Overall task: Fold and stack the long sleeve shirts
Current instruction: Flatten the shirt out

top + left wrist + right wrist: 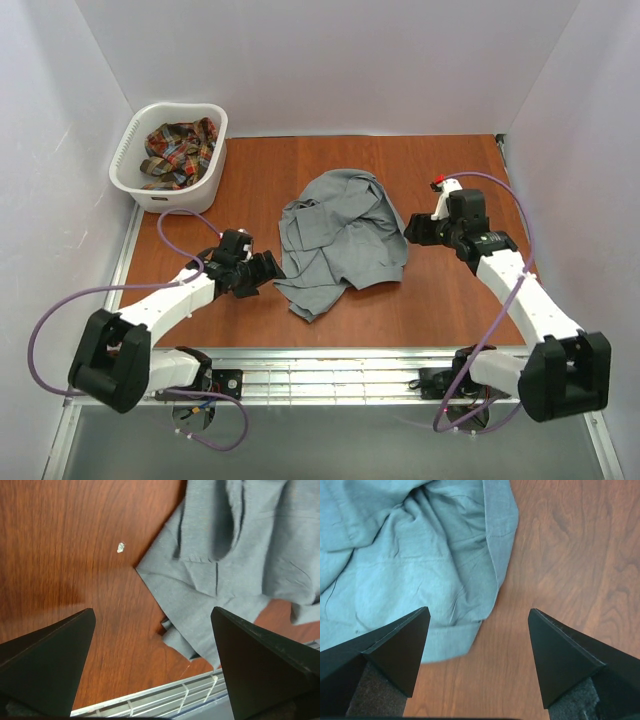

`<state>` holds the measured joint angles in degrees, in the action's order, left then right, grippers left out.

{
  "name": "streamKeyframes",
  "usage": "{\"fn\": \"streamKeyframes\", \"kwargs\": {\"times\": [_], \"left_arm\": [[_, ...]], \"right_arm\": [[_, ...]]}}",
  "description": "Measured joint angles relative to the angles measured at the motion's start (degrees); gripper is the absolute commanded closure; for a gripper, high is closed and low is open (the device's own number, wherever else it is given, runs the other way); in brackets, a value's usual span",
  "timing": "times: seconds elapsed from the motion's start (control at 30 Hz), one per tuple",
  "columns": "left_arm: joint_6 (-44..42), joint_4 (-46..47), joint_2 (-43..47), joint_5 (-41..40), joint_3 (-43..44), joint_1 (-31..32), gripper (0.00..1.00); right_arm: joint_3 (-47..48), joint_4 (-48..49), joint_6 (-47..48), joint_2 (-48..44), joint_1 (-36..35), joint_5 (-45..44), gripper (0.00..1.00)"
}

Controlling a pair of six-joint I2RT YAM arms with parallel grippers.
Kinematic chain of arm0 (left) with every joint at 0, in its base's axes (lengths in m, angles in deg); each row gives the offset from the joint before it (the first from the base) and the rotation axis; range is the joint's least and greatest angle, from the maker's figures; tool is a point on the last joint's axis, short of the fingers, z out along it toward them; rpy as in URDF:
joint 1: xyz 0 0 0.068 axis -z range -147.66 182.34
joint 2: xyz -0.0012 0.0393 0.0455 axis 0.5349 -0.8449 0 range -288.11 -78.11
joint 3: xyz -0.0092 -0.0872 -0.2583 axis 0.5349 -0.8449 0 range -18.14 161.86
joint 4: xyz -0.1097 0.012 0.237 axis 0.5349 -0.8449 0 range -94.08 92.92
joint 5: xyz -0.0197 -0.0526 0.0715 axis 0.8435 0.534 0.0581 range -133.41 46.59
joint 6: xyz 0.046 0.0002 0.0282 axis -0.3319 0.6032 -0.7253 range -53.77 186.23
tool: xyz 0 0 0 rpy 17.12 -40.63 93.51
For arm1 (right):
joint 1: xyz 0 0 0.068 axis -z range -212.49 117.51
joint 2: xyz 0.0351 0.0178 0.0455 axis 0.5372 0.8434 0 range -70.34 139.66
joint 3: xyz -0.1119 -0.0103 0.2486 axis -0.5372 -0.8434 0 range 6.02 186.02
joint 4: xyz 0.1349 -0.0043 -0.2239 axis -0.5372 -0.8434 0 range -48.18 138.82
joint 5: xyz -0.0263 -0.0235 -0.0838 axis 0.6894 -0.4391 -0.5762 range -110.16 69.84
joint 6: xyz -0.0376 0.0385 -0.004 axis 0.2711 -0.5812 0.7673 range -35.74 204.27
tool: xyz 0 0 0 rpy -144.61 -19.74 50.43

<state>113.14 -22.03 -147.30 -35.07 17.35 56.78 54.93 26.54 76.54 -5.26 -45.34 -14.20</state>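
Observation:
The grey shirt lies crumpled in the middle of the brown table. The plaid shirt is bunched inside the white laundry basket at the back left. My left gripper is open and empty, just left of the grey shirt's lower left edge; that edge shows in the left wrist view. My right gripper is open and empty at the shirt's right edge, which shows in the right wrist view. Neither gripper touches cloth.
A small white speck lies on the table left of the grey shirt. A metal rail runs along the table's near edge. White walls enclose the back and both sides.

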Motion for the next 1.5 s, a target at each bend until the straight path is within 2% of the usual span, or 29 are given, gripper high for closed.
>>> {"fn": "streamKeyframes", "kwargs": {"times": [0.17, 0.33, 0.47, 0.53, 0.57, 0.6, 0.63, 0.7, 0.73, 0.77, 0.83, 0.93, 1.07, 1.2, 1.33, 1.43, 1.47, 1.5], "left_arm": [[1.2, 3.0, -5.9, -0.4, 0.0, 0.6, 0.22], [1.8, 6.3, -10.2, -0.5, 1.4, 1.4, 0.26], [2.2, 8.7, -14.0, -0.5, 3.7, 2.3, 0.37], [2.3, 9.6, -15.4, -0.6, 4.6, 2.6, 0.5], [2.3, 10.0, -16.2, -0.7, 4.9, 2.8, 0.56], [2.2, 10.3, -16.8, -0.7, 5.2, 2.8, 0.68], [2.3, 10.6, -17.3, -0.9, 5.4, 2.9, 0.76], [2.1, 10.7, -18.2, -1.2, 5.5, 3.1, 0.9], [2.0, 10.7, -18.5, -1.5, 5.6, 3.1, 1.0], [2.1, 10.6, -18.8, -1.6, 5.6, 3.2, 1.0], [1.2, 10.4, -19.4, -2.0, 6.3, 3.2, 1.0], [-0.8, 7.3, -21.5, -4.3, 10.0, 3.2, 1.0], [-6.1, 0.2, -27.3, -9.8, 22.6, 0.6, 1.0], [-13.0, -7.3, -36.4, -15.6, 45.3, -4.5, 1.0], [-20.2, -9.1, -44.3, -19.3, 69.9, -6.1, 1.0], [-24.5, -9.2, -47.0, -19.6, 80.1, -5.9, 0.99], [-25.4, -9.3, -47.2, -19.6, 81.4, -5.6, 0.95], [-26.4, -9.3, -47.1, -19.5, 81.6, -5.2, 0.86]], "right_arm": [[0.0, 5.8, -2.7, 7.0, 0.0, 0.2, 0.25], [0.1, 9.7, -3.8, 14.1, -0.3, 0.9, 0.26], [1.1, 11.0, -3.9, 19.9, -1.3, 1.1, 0.29], [1.7, 11.8, -4.0, 22.5, -1.6, 1.1, 0.3], [2.0, 12.2, -4.0, 23.6, -1.8, 1.0, 0.34], [2.3, 12.5, -3.9, 24.7, -1.8, 1.0, 0.37], [2.5, 12.9, -4.0, 25.6, -1.9, 0.9, 0.39], [3.0, 13.4, -3.9, 27.3, -1.9, 0.4, 0.53], [3.3, 13.6, -3.9, 28.1, -1.9, 0.2, 0.6], [3.5, 13.7, -3.8, 28.8, -1.9, -0.3, 0.77], [3.8, 13.9, -3.9, 29.9, -1.9, -1.4, 0.98], [4.6, 13.2, -3.7, 30.9, -1.9, -3.1, 0.99], [8.3, 7.4, -2.5, 27.2, -1.9, -7.6, 0.99], [17.0, -2.2, -1.4, 16.8, -1.9, -10.4, 0.99], [22.8, -6.7, -1.1, 5.5, -2.2, -8.9, 0.99], [20.0, -10.8, -2.0, -4.1, -3.8, -4.6, 0.99], [18.2, -12.2, -2.5, -6.4, -5.0, -2.9, 0.91], [15.8, -13.4, -3.2, -8.7, -6.8, -1.1, 0.87]]}}
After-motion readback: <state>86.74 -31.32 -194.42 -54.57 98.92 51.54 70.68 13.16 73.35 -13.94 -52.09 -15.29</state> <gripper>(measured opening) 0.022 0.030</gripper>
